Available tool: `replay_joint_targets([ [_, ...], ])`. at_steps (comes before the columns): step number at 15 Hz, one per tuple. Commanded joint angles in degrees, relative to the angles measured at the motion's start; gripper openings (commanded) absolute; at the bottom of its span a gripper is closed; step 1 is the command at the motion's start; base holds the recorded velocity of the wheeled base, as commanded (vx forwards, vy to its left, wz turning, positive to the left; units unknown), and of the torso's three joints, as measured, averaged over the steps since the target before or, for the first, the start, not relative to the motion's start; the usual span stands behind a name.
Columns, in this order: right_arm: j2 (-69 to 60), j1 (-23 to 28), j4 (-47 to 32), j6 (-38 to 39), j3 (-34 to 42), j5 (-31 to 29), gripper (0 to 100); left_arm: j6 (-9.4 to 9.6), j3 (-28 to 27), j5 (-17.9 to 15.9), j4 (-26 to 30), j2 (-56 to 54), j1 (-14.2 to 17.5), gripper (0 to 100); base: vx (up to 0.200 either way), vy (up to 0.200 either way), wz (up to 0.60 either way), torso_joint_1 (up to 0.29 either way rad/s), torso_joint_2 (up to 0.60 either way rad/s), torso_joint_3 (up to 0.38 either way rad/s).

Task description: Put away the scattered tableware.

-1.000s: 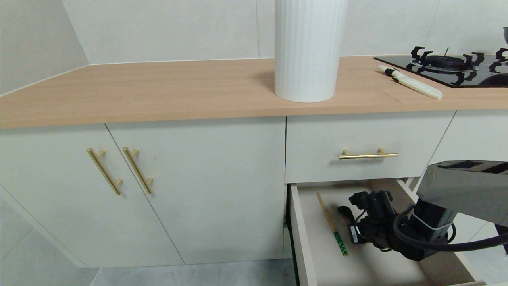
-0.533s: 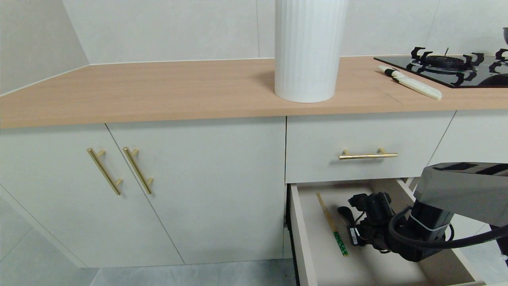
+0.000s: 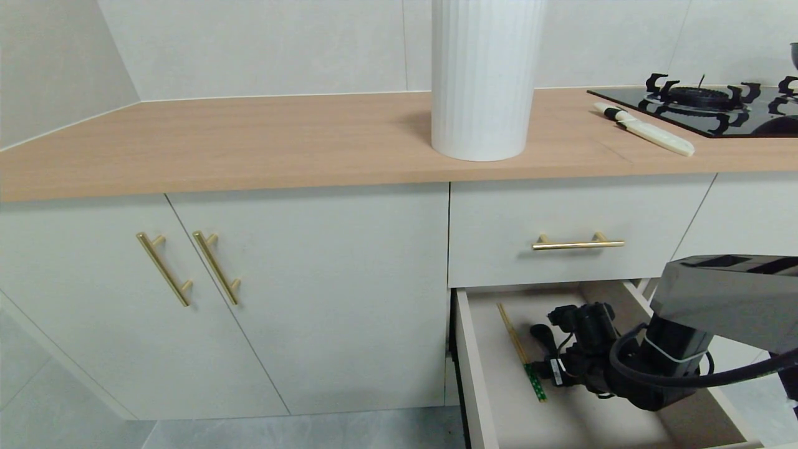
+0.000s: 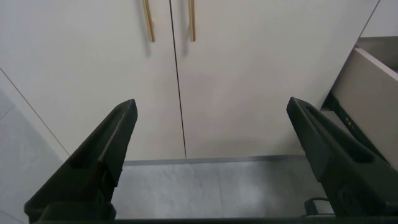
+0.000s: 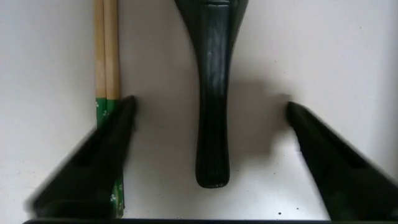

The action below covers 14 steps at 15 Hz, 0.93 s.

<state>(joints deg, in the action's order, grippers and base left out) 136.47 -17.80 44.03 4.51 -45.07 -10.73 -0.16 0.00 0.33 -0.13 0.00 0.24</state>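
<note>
2 fingers [image 5: 118, 143] of the right gripper [image 5: 209, 112] stand wide apart inside the open drawer [image 3: 469, 368], holding nothing. Between them, touching neither, a dark spoon [image 5: 211, 93] lies flat on the drawer floor, its narrow handle end pointing back toward the wrist. Just outside 1 finger lies a pair of chopsticks [image 5: 104, 62], wooden with green ends, running parallel to the spoon. Whether that finger touches them I cannot tell. From the head view the chopsticks lie beyond the gripper, on the side away from its arm, near the drawer's left wall.

The left gripper [image 4: 210, 106] is also spread wide and empty. Ahead of it are 2 closed cabinet doors [image 4: 249, 74] with gold handles [image 4: 149, 18], and the drawer's side shows off to 1 side of it.

Well above the right gripper, on the wooden countertop [image 3: 249, 137], stand a tall white ribbed container [image 3: 483, 81], a pale knife [image 3: 648, 129] and a black gas hob [image 3: 704, 100].
</note>
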Motion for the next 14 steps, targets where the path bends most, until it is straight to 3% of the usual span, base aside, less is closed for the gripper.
replay_joint_targets([
  [1, -1.0, 0.0, 0.0, 0.0, -0.1, 0.0, 100, -0.02, 0.0, 0.0, 0.0, 0.1, 0.0, 100, 0.000, 0.000, 0.00, 0.000, 0.00, 0.000],
  [4, -5.2, 0.0, -0.8, 0.1, 0.3, 0.0, 100, -0.02, 0.0, 0.0, 0.0, 0.1, 0.0, 100, 0.000, 0.000, 0.00, 0.000, 0.00, 0.000],
  [14, -30.0, -2.1, -22.6, 1.4, -0.1, 0.6, 100, -0.02, 0.0, 0.0, 0.0, 0.1, 0.0, 100, 0.000, 0.000, 0.00, 0.000, 0.00, 0.000],
])
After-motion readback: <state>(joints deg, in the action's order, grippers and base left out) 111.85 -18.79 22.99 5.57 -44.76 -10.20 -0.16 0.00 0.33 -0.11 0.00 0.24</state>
